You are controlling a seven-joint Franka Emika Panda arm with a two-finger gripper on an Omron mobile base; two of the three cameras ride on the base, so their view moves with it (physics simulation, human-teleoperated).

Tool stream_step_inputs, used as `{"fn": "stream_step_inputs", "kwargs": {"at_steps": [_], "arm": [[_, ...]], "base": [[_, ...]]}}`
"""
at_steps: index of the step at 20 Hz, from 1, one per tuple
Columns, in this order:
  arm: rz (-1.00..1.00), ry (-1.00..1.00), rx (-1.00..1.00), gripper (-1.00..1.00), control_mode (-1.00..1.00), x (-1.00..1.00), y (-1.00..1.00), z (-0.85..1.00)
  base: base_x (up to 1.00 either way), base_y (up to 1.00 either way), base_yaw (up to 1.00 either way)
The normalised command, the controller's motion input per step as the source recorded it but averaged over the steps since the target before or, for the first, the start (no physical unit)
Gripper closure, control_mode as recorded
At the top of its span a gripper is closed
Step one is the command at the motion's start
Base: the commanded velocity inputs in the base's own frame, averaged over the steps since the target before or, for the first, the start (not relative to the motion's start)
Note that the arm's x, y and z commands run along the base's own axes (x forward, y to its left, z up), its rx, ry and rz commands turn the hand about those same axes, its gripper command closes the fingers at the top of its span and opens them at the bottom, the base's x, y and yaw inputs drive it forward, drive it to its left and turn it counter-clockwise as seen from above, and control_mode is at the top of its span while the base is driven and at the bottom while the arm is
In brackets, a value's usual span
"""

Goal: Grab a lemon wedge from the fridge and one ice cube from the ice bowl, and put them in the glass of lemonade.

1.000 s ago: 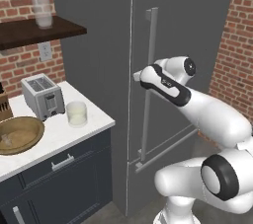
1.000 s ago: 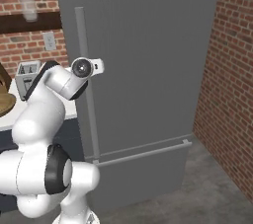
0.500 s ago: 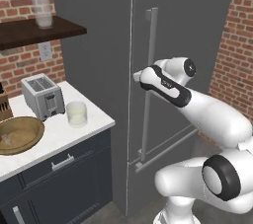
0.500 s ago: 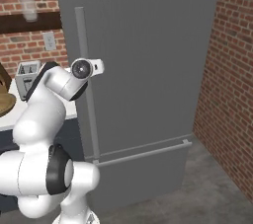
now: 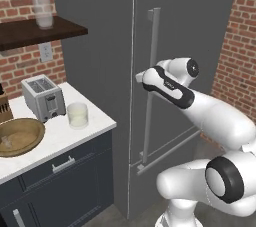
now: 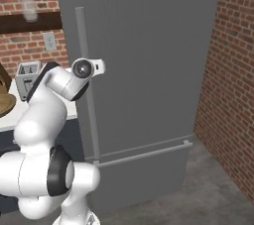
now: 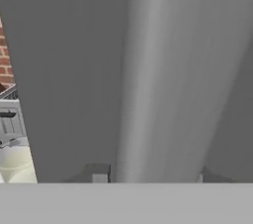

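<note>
Early stage: fridge [image 5: 200, 26] door shut, lemon wedge presumably inside, hand [image 5: 141, 77] at the bar handle [image 5: 151, 71] with grip unclear; ice bowl [image 5: 19, 137] and glass of lemonade [image 5: 77, 115] wait untouched on the worktop [image 5: 60, 138].

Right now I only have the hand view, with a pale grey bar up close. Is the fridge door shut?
Observer: Yes. The tall dark grey fridge is shut, with no gap showing around its door.
Operator: Where on the bar are my jaws?
Observer: About halfway up the long light grey bar handle.
Operator: And the ice?
Observer: The wide tan wooden bowl sits on the white counter, left of the fridge.
</note>
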Motion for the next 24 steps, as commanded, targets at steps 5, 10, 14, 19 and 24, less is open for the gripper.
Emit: {"fn": "stream_step_inputs", "kwargs": {"at_steps": [5,10,14,19,24], "arm": [[-0.04,0.0,0.0,1.0,-1.0,-0.09,-0.53,0.0],[-0.1,0.0,0.01,1.0,-1.0,-0.23,-0.79,0.19],[-0.12,0.02,0.03,1.0,-1.0,-0.33,-0.69,0.38],[-0.12,0.07,0.03,1.0,-1.0,-0.46,-0.73,0.5],[-0.14,0.07,0.04,1.0,-1.0,-0.62,-0.82,0.44]], "base": [[0.0,0.0,0.0],[0.0,0.0,0.0],[0.0,0.0,0.0],[0.0,0.0,0.0],[0.0,0.0,0.0]]}}
